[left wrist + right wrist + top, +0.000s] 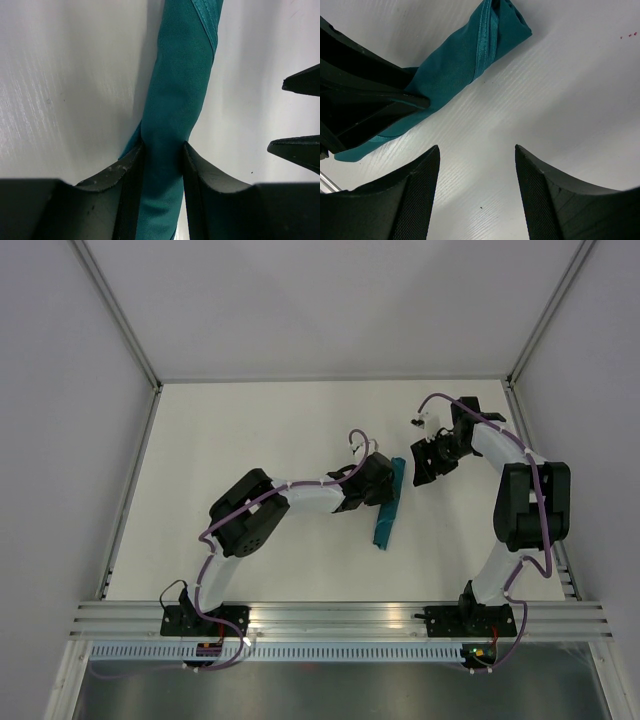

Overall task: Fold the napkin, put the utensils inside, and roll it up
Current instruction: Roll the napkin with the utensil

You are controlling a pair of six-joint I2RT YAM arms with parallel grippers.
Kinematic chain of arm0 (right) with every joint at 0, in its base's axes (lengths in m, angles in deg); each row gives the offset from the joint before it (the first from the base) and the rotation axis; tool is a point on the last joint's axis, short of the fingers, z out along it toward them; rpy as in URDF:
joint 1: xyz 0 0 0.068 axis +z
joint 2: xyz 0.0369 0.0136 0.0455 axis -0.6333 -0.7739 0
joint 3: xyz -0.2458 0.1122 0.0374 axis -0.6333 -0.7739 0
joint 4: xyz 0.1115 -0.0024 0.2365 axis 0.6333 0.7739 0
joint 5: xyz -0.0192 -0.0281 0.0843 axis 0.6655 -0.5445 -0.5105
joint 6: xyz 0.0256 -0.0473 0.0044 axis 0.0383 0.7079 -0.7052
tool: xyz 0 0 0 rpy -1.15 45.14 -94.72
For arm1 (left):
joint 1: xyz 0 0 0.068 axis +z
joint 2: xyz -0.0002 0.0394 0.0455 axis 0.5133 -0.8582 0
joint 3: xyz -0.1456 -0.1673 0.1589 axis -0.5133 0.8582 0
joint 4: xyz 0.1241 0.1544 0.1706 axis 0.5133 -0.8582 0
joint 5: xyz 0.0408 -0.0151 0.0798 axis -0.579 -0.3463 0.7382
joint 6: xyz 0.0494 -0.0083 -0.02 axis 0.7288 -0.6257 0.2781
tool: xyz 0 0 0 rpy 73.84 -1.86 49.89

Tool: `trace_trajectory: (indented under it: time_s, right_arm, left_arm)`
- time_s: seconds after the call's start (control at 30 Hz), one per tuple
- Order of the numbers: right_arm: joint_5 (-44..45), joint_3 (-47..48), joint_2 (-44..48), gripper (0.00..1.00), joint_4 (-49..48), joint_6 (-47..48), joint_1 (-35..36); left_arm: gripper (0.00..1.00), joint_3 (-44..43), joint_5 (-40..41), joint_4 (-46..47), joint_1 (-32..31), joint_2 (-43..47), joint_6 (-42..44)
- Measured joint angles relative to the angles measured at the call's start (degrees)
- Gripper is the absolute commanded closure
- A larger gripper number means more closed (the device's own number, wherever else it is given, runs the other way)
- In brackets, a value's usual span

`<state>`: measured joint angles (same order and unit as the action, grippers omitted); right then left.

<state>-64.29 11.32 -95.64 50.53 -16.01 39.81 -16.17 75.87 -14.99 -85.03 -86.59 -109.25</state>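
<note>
The napkin (pixel 384 525) lies rolled into a slim tube on the white desk (pixel 250 430), right of centre. Its long axis runs near to far, with the far end leaning slightly right. The left claw (pixel 162 150) is clamped across the roll, a finger pressing each side. The right claw (pixel 477 155) hangs just right of the far end, its fingers apart and holding nothing. From above, the left claw covers the roll's far stretch. What is inside the roll cannot be seen.
</note>
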Motion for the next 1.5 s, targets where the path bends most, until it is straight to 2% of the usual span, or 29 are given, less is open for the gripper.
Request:
trace_trajectory:
  time_s: [0.27, 0.67, 1.0, 1.23, 1.5]
  right_arm:
    - [0.13, -0.02, -0.31, 0.33, -0.09, -0.24, 0.0]
    - [1.01, -0.04, -0.33, 0.34, -0.42, -0.33, 0.0]
    - [1.2, -0.04, -0.33, 0.37, -0.42, -0.31, 0.0]
    - [1.49, -0.52, -0.35, 0.37, -0.68, -0.31, 0.0]
    - [2.25, -0.96, -0.72, 0.37, -0.9, -0.22, 0.0]
  left_arm:
    - [0.51, -0.76, 1.73, -1.44, -0.33, 0.13, 3.15]
    - [0.48, -1.49, 5.25, -4.11, -1.49, 0.72, 9.07]
    - [0.49, -1.55, 4.79, -4.17, -1.55, 0.74, 12.41]
    - [0.41, -1.55, 4.72, -4.46, -1.57, 1.18, 14.58]
    - [0.4, -1.53, 4.17, -4.76, -1.27, 2.4, 16.37]
